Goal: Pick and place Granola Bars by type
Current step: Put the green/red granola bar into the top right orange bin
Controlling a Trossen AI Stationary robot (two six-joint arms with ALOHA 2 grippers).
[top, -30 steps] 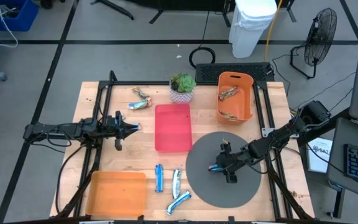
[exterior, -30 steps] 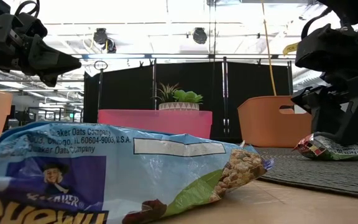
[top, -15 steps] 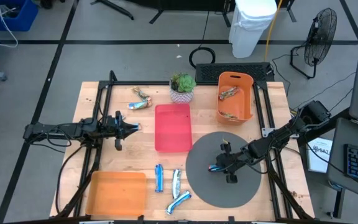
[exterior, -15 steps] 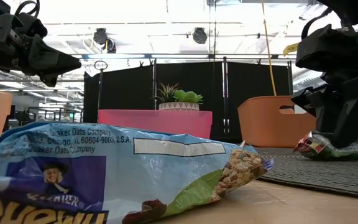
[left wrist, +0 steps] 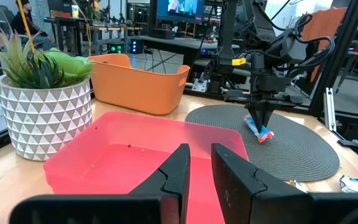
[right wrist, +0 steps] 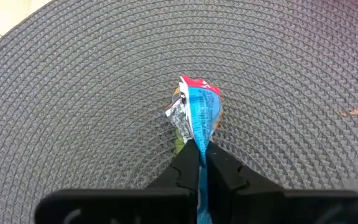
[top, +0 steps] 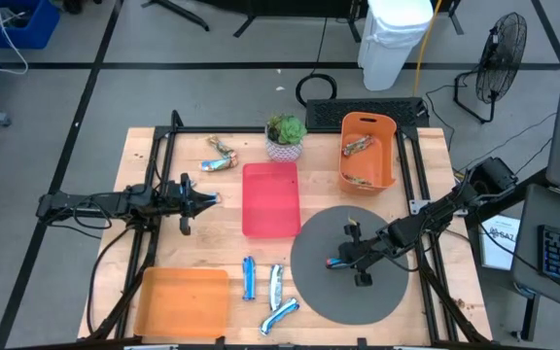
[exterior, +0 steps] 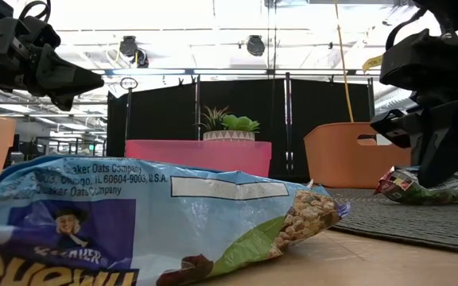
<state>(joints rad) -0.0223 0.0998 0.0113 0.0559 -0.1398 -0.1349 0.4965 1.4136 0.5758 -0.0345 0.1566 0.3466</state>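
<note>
**Ana:** Where is the right gripper now?

**Ben:** Over the grey round mat, in the lower right of the high view. Its fingers are clamped around the middle of a blue bar. In the low view the bar sits no higher than it did a moment ago, so I think it is not being lifted yet.

**Ana:** So what does that mean?

**Ben:** That bar looks caught. Next it likely goes to a tray with its own kind.

**Ana:** And the left gripper?

**Ben:** It waits in the air left of the red tray, in the middle of the desk. It has not moved. Its fingers are nearly together and hold nothing.

**Ana:** Where are the other bars?

**Ben:** Three blue ones lie at the bottom middle, beside the orange tray. A brown one and a blue one lie at the upper left, near the plant pot. The orange basket at the upper right holds some brown ones too.

**Ana:** So lots are left?

**Ben:** Yes, most still need sorting.
</note>
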